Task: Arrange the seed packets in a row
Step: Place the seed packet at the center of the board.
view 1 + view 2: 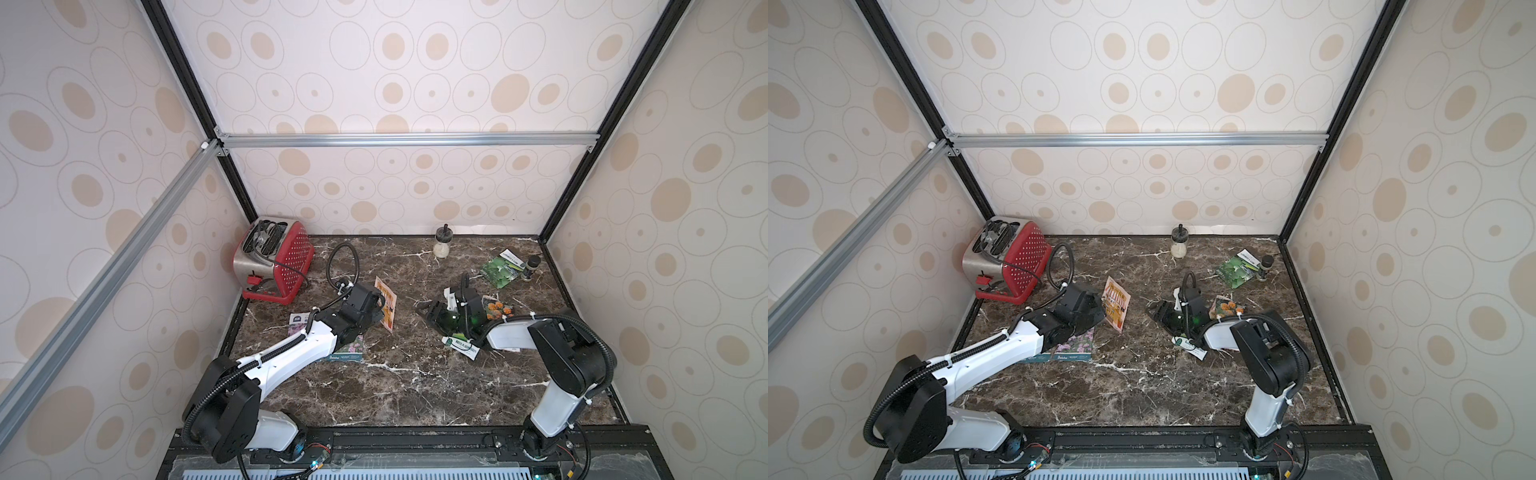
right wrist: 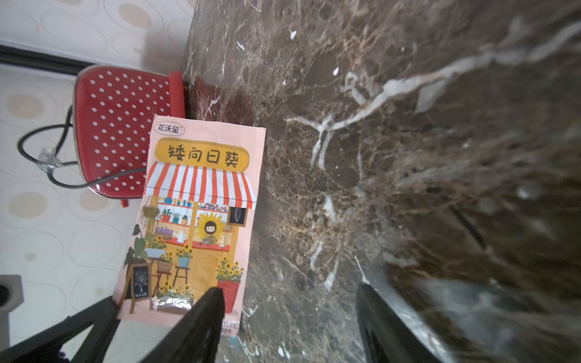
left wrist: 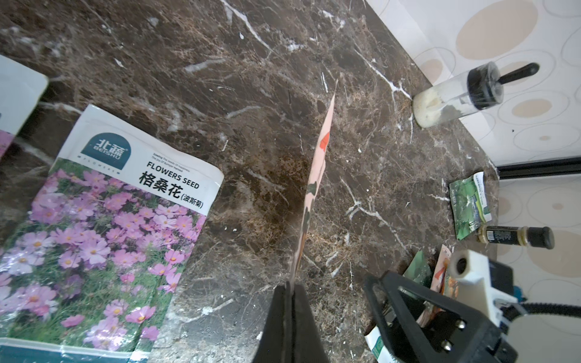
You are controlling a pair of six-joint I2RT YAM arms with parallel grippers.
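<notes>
One pink shopfront packet [image 1: 388,309], pinched edge-up by the left gripper [image 3: 290,285], is best laid flat at three o'clock of the purple-flower packet [image 3: 103,226]; right gripper [image 2: 289,290] gapes empty

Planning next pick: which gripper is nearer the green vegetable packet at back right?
Right. The right gripper, open, sits toward the front and left of the green vegetable packet; the left gripper, shut on the pink shopfront packet, is farther left.
</notes>
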